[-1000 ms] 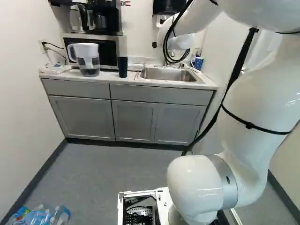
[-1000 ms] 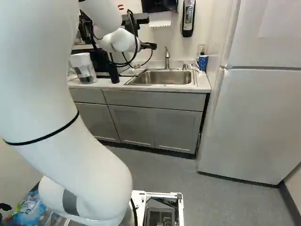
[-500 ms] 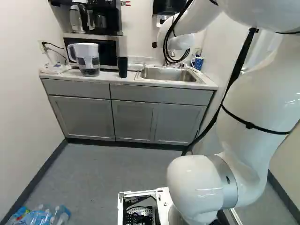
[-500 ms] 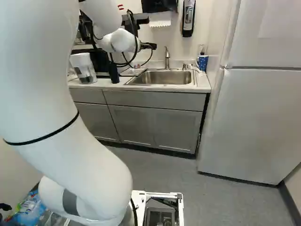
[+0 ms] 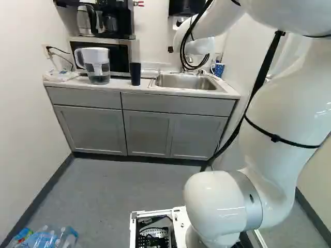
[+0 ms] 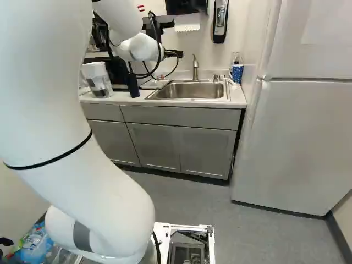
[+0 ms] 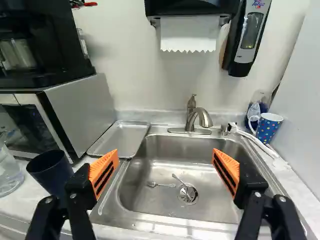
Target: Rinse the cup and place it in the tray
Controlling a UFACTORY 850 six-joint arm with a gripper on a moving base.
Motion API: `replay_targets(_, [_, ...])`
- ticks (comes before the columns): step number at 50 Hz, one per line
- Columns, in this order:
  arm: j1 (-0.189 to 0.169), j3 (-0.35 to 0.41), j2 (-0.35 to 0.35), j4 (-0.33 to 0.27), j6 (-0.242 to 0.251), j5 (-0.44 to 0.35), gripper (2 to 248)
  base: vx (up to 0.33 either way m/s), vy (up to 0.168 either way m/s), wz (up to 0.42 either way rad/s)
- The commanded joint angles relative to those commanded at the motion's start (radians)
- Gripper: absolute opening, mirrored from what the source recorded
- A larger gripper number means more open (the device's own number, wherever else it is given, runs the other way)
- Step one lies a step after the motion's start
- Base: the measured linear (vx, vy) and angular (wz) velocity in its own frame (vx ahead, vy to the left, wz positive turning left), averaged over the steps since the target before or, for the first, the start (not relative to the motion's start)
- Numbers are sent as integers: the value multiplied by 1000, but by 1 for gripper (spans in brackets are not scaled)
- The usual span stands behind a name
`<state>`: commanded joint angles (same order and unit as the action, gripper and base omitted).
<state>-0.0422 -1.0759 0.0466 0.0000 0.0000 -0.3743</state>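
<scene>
**End effector (image 6: 175, 53) wide apart, facing the sink (image 7: 145, 202); dark cup (image 7: 50, 172) out past one finger**

The dark cup is smooth & round, stands up on the pale, flat bench (image 7: 17, 205), just outside that finger. The spotted mug (image 7: 268, 127) is blue w/ dots, farther ahead, past the other finger. Can't tell which is the task's cup. The metal tray (image 7: 121, 137) is flat, shiny, w/ a thin raised rim; it lies ahead on the cup's side, by the microwave (image 7: 82, 115). The sink is a shiny metal box w/ round corners, ahead & btwn the fingers as seen. In it: 2 thin metal bits of cutlery (image 7: 162, 185), nr the round drain (image 7: 188, 194). The bent metal tap (image 7: 192, 117) is straight ahead, w/ white paper (image 7: 187, 35) w/ a zigzag edge above it.

Vs. ½ sec ago: base, arm, cup & mug look the same, same spots.

The arm (image 5: 284, 113), smooth & white, goes up from its low joint, bends, then reaches fwd to the sink. The ribbed orange pads (image 7: 106, 167) face each other, w/ a big gap.
</scene>
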Motion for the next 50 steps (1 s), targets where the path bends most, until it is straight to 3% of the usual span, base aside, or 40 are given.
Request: replay_targets(50, [0, 0, 0, 0, 0, 0, 247, 44, -33, 3])
